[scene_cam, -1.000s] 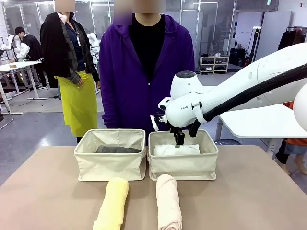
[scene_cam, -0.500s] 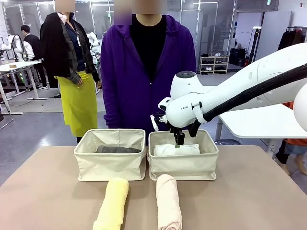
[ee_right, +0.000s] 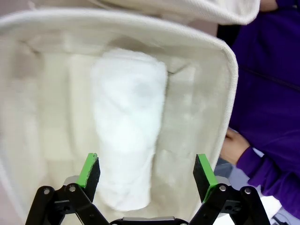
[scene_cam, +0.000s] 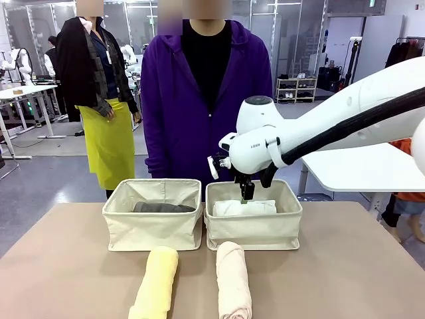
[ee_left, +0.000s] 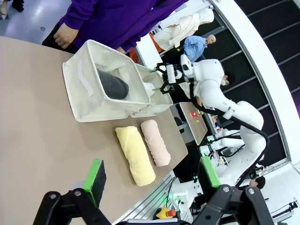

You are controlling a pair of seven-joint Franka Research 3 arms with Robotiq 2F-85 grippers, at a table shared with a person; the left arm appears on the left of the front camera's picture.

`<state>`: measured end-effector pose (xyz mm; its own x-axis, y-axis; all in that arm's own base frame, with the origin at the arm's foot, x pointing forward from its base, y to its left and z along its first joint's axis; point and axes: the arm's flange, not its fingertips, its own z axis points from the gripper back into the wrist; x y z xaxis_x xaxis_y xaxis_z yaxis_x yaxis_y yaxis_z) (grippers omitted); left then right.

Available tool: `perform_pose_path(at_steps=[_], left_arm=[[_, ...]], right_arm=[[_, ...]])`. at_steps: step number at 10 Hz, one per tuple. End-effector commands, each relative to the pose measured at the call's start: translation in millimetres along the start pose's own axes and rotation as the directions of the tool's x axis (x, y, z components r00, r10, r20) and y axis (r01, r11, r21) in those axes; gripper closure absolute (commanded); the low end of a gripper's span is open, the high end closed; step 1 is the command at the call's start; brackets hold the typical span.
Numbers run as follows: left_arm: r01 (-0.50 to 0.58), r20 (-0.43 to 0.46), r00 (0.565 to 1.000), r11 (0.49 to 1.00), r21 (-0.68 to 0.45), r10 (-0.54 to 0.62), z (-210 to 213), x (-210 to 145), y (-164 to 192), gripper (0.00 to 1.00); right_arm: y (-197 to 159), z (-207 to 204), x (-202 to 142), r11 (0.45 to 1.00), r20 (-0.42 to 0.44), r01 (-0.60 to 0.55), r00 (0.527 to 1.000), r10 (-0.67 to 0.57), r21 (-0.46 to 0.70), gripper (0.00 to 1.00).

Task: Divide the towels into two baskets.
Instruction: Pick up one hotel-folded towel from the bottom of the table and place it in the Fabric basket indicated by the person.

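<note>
Two cream baskets stand side by side: the left basket [scene_cam: 153, 232] holds the dark grey towel [scene_cam: 163, 207], the right basket [scene_cam: 255, 232] holds the white towel [scene_cam: 244, 208]. My right gripper [scene_cam: 247, 193] hangs open just above the white towel [ee_right: 129, 122], empty, its green pads [ee_right: 90, 168] straddling the roll's near end. On the table in front lie the pale yellow towel [scene_cam: 156, 282] and the cream-beige towel [scene_cam: 234, 279]. My left gripper [ee_left: 152, 172] is open and empty, well off from the baskets [ee_left: 93, 93], looking at the yellow towel [ee_left: 136, 157] and the beige towel [ee_left: 155, 147].
A person in a purple top [scene_cam: 202, 100] stands right behind the baskets, one hand [ee_right: 234, 146] close to the right basket's far rim [ee_right: 229, 70]. Another person in a yellow apron [scene_cam: 109, 133] stands farther back. A white table [scene_cam: 358, 169] lies to the right.
My right arm has lifted slightly above the white towel in the right basket, jaws still open. The towels and baskets have not moved.
</note>
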<state>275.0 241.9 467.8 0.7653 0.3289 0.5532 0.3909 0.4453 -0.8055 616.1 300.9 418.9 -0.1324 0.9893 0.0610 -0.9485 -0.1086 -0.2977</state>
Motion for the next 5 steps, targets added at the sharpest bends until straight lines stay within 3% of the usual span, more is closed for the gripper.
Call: perform_pose_path(at_steps=[1,3,5], left_arm=[[-0.006,0.003,1.000,1.000,-0.012,0.006,3,0,-3,0.00],[-0.006,0.003,1.000,1.000,-0.012,0.006,3,0,-3,0.00],[-0.006,0.003,1.000,1.000,-0.012,0.006,3,0,-3,0.00]], right_arm=[[50,57,-31,0.982,0.125,0.137,0.980,-0.153,0.130,0.00],[82,88,-85,0.912,0.264,0.312,0.887,-0.380,0.265,0.00],[118,102,-159,0.786,0.372,0.416,0.714,-0.594,0.457,0.00]])
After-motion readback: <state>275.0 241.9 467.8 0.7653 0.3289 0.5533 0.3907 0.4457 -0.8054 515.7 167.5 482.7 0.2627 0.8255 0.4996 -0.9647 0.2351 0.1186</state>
